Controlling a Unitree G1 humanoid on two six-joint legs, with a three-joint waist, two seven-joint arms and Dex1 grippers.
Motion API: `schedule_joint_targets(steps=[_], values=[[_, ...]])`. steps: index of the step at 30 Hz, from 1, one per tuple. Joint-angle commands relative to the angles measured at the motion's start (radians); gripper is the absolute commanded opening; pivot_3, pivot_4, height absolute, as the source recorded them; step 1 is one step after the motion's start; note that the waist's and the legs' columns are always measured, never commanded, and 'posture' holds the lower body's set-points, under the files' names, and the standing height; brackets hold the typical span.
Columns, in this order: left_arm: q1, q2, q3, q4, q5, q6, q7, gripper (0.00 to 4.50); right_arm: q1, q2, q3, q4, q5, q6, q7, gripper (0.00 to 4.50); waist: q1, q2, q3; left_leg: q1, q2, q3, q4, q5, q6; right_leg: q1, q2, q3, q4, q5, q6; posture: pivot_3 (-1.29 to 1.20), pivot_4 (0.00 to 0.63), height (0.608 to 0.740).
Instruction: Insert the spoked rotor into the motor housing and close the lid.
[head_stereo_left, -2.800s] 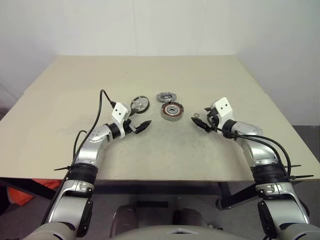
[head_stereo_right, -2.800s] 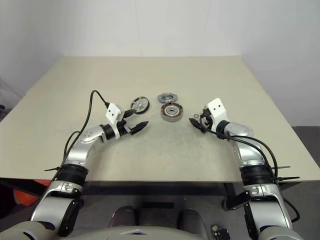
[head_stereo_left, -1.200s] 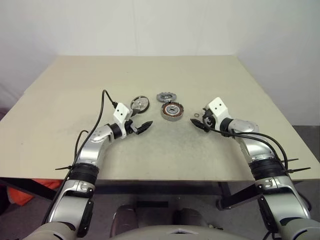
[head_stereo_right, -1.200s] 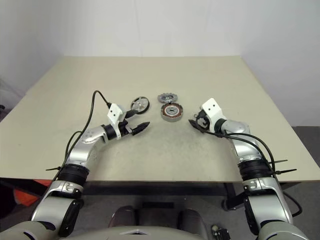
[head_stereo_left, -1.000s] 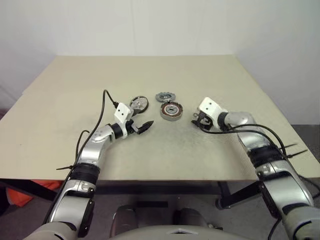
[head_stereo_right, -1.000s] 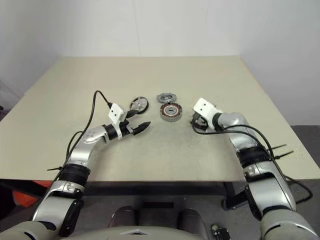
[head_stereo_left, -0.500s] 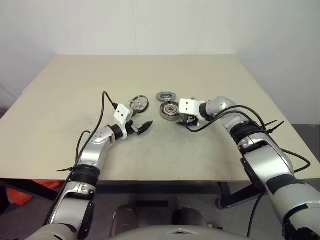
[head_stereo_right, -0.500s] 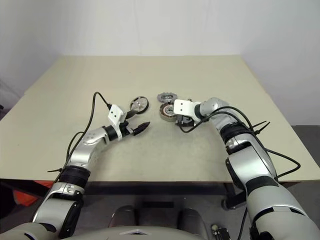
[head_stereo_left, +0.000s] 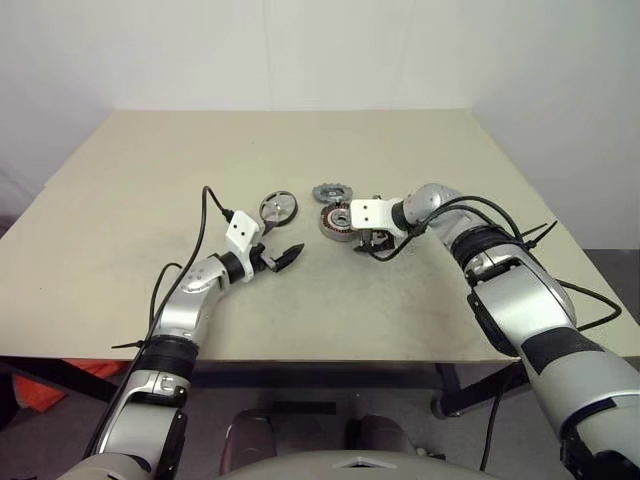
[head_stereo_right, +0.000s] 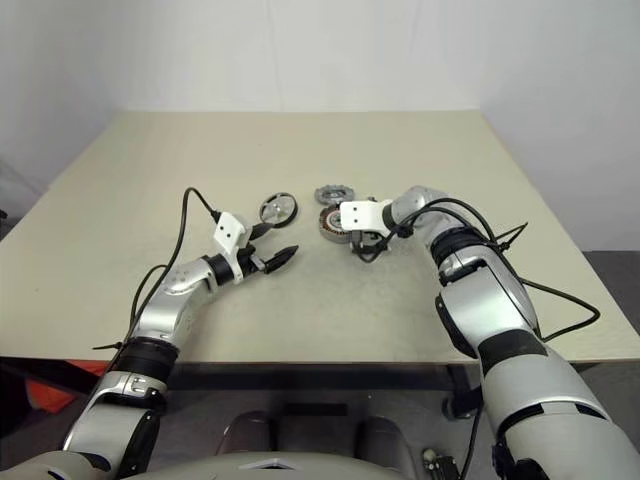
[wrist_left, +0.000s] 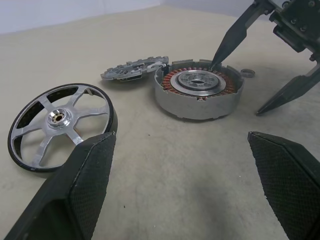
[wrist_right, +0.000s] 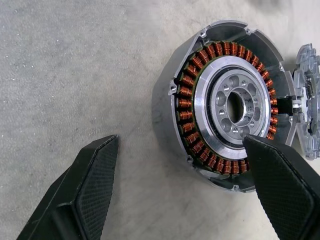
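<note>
The motor housing (wrist_right: 200, 107), a ring of copper windings around a silver hub, lies at the table's centre. My right gripper (wrist_right: 180, 141) hangs open just above its near edge, tilted down, one finger (wrist_right: 275, 185) over the windings and the other (wrist_right: 85, 195) outside the wall, holding nothing. The notched grey lid (head_stereo_left: 331, 192) lies flat right behind the housing. The spoked rotor (wrist_left: 60, 125) rests to the left of both. My left gripper (head_stereo_left: 285, 255) is open and empty, level above the table a little in front of the rotor.
A small metal ring (wrist_left: 246, 73) lies on the table just right of the housing, beside my right gripper (wrist_left: 260, 67). The beige table (head_stereo_left: 150, 180) spreads wide around the parts, with a white wall behind.
My right arm has swung left from beside the small ring to the housing, and its gripper has tipped downward over it. The left arm has not moved.
</note>
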Motion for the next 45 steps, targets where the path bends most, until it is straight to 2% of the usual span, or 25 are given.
schedule_joint_targets(steps=[1, 13, 17, 20, 32, 35, 40, 45], values=[[0.001, 0.004, 0.004, -0.049, -0.004, -0.002, 0.008, 4.47, -0.057, 0.01, 0.005, 0.016, -0.024, -0.005, -0.016, 4.09, 0.0, 0.0, 0.0, 0.0, 0.0, 0.0, 0.0, 0.0, 0.0, 0.0, 0.0, 0.0, 0.0, 0.0, 0.0, 0.0, 0.0, 0.74], [0.03, 0.005, -0.002, -0.081, -0.002, 0.011, 0.019, 4.47, -0.124, 0.07, -0.012, 0.058, -0.043, 0.026, -0.029, 4.09, -0.001, 0.001, 0.001, -0.001, 0.002, 0.0, 0.0, 0.0, 0.0, -0.001, 0.0, -0.001, 0.0, 0.0, -0.001, 0.0, 0.0, 0.74], [0.028, 0.005, -0.003, -0.081, 0.0, 0.011, 0.023, 4.5, -0.133, 0.081, -0.024, 0.075, -0.034, 0.061, -0.014, 3.21, -0.001, 0.001, 0.001, -0.001, 0.002, 0.0, 0.0, 0.0, 0.001, -0.001, 0.0, -0.001, 0.0, 0.0, -0.001, 0.0, 0.0, 0.74], [0.03, 0.005, -0.001, -0.084, 0.0, 0.012, 0.025, 4.5, -0.131, 0.085, -0.03, 0.078, -0.032, 0.072, -0.013, 2.18, -0.001, 0.001, 0.001, -0.001, 0.003, 0.001, 0.0, -0.001, 0.001, -0.001, 0.0, -0.001, 0.0, -0.001, -0.001, 0.0, 0.0, 0.74], [0.029, 0.004, -0.003, -0.089, 0.002, 0.018, 0.025, 4.5, -0.106, 0.091, -0.067, 0.085, -0.011, 0.13, 0.01, 2.18, -0.001, 0.002, 0.001, -0.001, 0.004, 0.001, 0.001, -0.001, 0.001, -0.001, 0.0, -0.001, 0.001, 0.0, -0.001, 0.0, 0.0, 0.74], [0.025, 0.005, -0.002, -0.087, 0.002, 0.018, 0.025, 4.5, -0.094, 0.09, -0.072, 0.083, -0.013, 0.135, 0.031, 1.61, -0.001, 0.002, 0.001, -0.001, 0.004, 0.001, 0.001, -0.001, 0.001, -0.001, 0.0, -0.001, 0.001, 0.0, -0.001, 0.0, 0.0, 0.74], [0.023, 0.006, -0.002, -0.086, 0.004, 0.018, 0.027, 4.5, -0.086, 0.087, -0.075, 0.077, -0.01, 0.131, 0.063, 0.04, -0.003, 0.002, 0.001, 0.0, 0.006, 0.001, 0.003, -0.001, 0.001, 0.0, 0.001, -0.001, 0.002, 0.0, -0.001, 0.0, 0.0, 0.74], [0.02, 0.006, -0.002, -0.082, 0.005, 0.017, 0.028, 4.5, -0.086, 0.087, -0.088, 0.075, -0.003, 0.139, 0.077, 0.04, -0.003, 0.002, 0.001, 0.0, 0.007, 0.001, 0.004, -0.001, 0.001, 0.0, 0.001, -0.001, 0.002, 0.0, -0.002, 0.0, 0.0, 0.74]])
